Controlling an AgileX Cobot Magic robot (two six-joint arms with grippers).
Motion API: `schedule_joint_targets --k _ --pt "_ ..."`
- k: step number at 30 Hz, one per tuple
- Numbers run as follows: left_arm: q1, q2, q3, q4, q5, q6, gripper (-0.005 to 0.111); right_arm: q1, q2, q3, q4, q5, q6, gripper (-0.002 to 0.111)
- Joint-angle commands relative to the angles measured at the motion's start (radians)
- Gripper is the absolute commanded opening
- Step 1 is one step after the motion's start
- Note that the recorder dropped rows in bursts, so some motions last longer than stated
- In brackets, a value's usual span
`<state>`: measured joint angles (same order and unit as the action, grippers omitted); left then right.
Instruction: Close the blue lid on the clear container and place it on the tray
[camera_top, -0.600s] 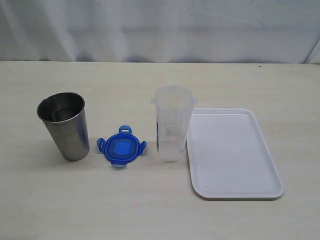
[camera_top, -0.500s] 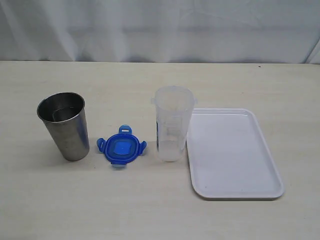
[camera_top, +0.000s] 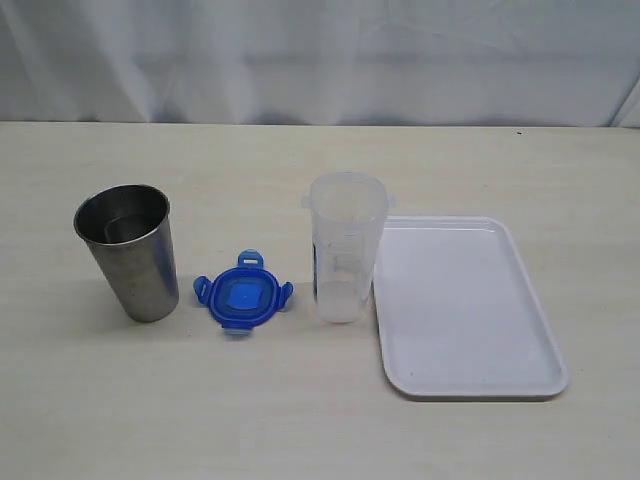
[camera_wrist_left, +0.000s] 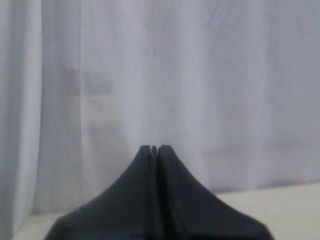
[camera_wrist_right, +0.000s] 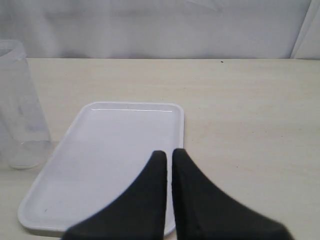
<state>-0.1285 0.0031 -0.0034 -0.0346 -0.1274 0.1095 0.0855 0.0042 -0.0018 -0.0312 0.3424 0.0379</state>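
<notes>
The blue lid lies flat on the table, between the steel cup and the clear container. That container stands upright and uncovered just left of the white tray, which holds nothing. Neither arm shows in the exterior view. My left gripper is shut, empty, and faces a white curtain. My right gripper is shut with only a thin slit between the fingers; it hovers by the tray, and the clear container stands at the edge of that view.
A shiny steel cup stands upright at the left of the lid. A white curtain hangs behind the table's far edge. The pale tabletop runs wide in front of the objects.
</notes>
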Motion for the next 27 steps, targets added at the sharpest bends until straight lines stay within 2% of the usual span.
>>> schedule_joint_targets --k 1,2,3,6,8,11,13,14,18,27 --pt "0.001 -0.003 0.003 -0.012 -0.332 -0.142 0.0 -0.004 -0.004 0.002 -0.002 -0.002 0.0 0.004" --pt "0.001 -0.003 0.003 -0.012 -0.423 -0.209 0.001 -0.004 -0.004 0.002 -0.002 -0.002 0.0 0.004" --pt "0.001 -0.003 0.003 -0.012 -0.455 -0.219 0.003 -0.004 -0.004 0.002 -0.002 -0.002 0.0 0.004" --pt "0.001 -0.003 -0.011 -0.007 -0.475 -0.219 0.021 -0.004 -0.004 0.002 -0.002 -0.002 0.0 0.004" --pt "0.001 -0.003 -0.032 0.008 -0.477 -0.219 0.043 -0.004 -0.004 0.002 -0.002 -0.002 0.0 0.004" --pt "0.001 0.03 -0.057 0.073 -0.486 -0.221 0.085 -0.004 -0.004 0.002 -0.002 -0.002 0.0 0.004" --pt "0.001 0.085 -0.069 0.137 -0.496 -0.254 0.1 -0.004 -0.004 0.002 -0.002 -0.002 0.0 0.004" --pt "0.001 0.117 -0.074 0.163 -0.508 -0.275 0.103 -0.004 -0.004 0.002 -0.002 -0.002 0.0 0.004" --pt "0.001 0.252 -0.08 0.242 -0.573 -0.291 0.103 -0.004 -0.004 0.002 -0.002 -0.002 0.0 0.004" --pt "0.001 0.594 -0.08 0.242 -0.592 -0.269 0.103 -0.004 -0.004 0.002 -0.002 -0.002 0.0 0.004"
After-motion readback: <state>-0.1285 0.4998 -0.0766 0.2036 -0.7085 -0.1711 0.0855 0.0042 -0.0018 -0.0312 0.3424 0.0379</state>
